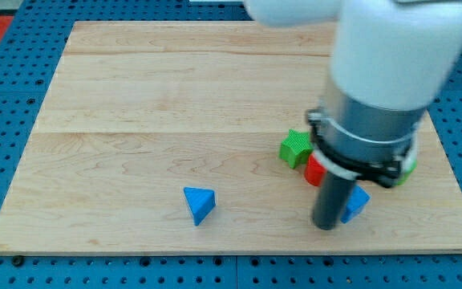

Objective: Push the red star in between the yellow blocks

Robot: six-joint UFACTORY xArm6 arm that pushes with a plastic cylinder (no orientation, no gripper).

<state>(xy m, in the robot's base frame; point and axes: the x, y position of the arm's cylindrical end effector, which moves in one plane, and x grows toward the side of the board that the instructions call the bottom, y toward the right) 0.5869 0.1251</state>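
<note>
Hiding most of red block (314, 170): my tip (326, 227).

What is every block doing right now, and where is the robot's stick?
my tip: down on the board, touching the view's-left side of the blue block.
blue block: partly hidden behind the rod.
red block: mostly hidden by the arm, shape unclear.
green cube: resting beside the red block.
green block: only a sliver shows.
blue triangle: alone, untouched.
yellow blocks: not visible.

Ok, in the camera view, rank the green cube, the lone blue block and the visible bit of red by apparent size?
1-2. Green cube and blue block: look alike.
3. Red block: smallest showing, mostly hidden by my arm.
</note>
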